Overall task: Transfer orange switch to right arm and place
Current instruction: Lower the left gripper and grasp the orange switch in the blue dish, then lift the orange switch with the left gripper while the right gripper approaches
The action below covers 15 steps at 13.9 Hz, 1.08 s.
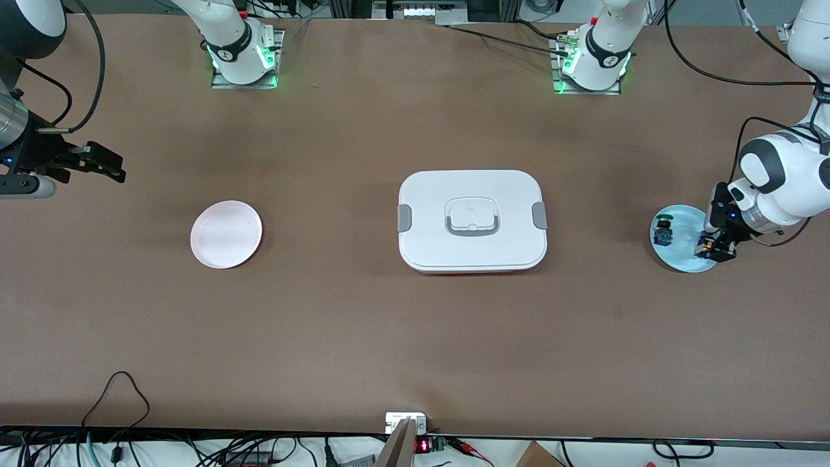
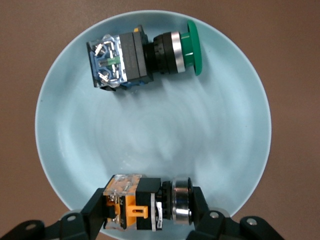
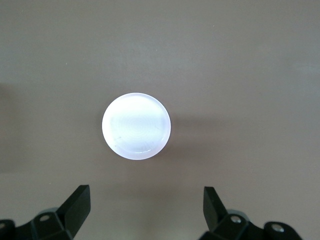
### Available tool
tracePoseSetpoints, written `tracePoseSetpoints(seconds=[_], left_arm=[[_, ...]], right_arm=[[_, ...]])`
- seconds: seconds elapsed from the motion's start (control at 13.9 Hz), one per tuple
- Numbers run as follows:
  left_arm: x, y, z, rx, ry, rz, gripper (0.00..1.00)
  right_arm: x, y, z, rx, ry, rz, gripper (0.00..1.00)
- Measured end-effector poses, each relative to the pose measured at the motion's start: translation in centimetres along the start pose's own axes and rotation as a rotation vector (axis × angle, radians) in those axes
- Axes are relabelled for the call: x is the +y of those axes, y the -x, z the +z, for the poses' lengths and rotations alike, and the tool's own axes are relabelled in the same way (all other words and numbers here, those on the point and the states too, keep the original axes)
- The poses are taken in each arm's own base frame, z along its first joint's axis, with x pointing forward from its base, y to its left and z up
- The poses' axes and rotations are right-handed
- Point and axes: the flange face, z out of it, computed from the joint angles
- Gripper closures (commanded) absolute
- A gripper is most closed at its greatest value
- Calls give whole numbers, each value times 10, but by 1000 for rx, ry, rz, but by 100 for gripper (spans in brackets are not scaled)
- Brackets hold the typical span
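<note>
Left gripper [image 1: 713, 250] down on the light blue plate [image 1: 681, 263] at the left arm's end of the worktop [image 1: 415, 324], clamped on the orange switch [image 2: 145, 207]. Wrist view: fingers [image 2: 92, 212] pressing both ends of the switch, one on the clear terminal block end, the other on the silver-ringed button end. Switch lying on its side, near the plate rim, still resting on the plate as far as visible.

Second switch [image 2: 142, 55], green cap and blue body, also lying on its side on the same plate, well apart from the orange one, untouched.

Right gripper [image 1: 97, 165] up in the air over bare worktop at the right arm's end, waiting, jaws spread wide, holding nothing. Right wrist view looking straight down at the pink plate [image 3: 136, 126], which sits between the two fingertips [image 3: 80, 197] in frame but far below them.

White lidded box [image 1: 472, 220] with grey latches and handle mid-worktop, between the two plates. Pink plate sits toward the right arm's end, nothing on it.
</note>
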Motion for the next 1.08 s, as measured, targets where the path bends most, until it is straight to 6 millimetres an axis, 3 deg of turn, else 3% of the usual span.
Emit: tracePoseSetpoints(seconds=[0.43,0.58,0.94,1.08], left_arm=[[-10,11,-15,48,16,-42,100],[-28,10,-30,100,29,-40,100],[-94,-34,-91,426,31,-74,100],[-110,-53,-116,570,64,-139,100]], right_arm=[[0,-1,2,-3,0,1,0],[0,-1,2,-3,0,1,0],[5,-1,2,-3,0,7,0],[6,0,2,-3,0,9,0]])
